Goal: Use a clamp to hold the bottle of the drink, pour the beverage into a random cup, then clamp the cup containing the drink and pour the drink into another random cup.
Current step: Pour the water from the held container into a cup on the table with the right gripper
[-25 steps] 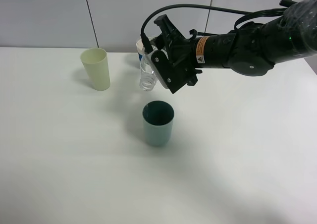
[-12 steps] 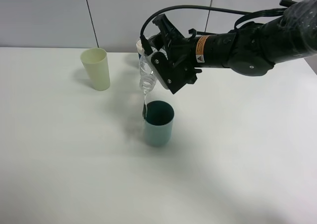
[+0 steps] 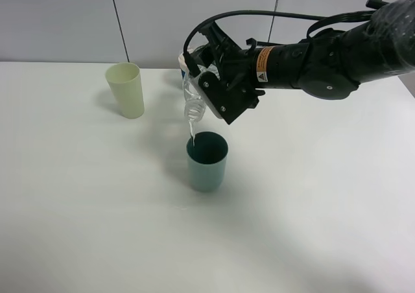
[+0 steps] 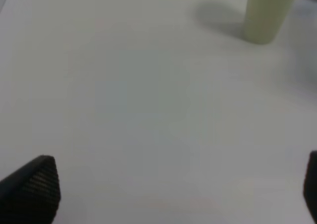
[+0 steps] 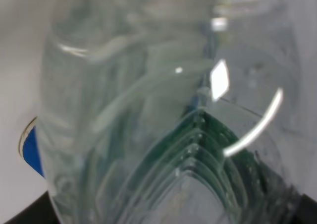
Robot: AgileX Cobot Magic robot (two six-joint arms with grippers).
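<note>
My right gripper (image 3: 204, 91) is shut on the clear ribbed bottle (image 3: 193, 100), which is tipped steeply with its mouth pointing down. A thin stream of the beverage (image 3: 192, 136) falls from the mouth toward the near-left rim of the teal cup (image 3: 207, 160) just below. The bottle (image 5: 148, 110) fills the right wrist view, with dark green showing through it. The pale yellow-green cup (image 3: 126, 89) stands upright at the back left and also shows in the left wrist view as a blurred cup (image 4: 267, 13). My left gripper (image 4: 171, 194) is open over bare table, holding nothing.
A white paper cup with a blue sleeve (image 3: 182, 65) stands behind the bottle, mostly hidden by the gripper; its blue sleeve (image 5: 30, 149) peeks out in the right wrist view. The white table (image 3: 97, 209) ends at a grey panelled wall behind.
The right gripper still holds the bottle mouth-down over the teal cup, and a stream of liquid is still falling. The cups have not moved.
</note>
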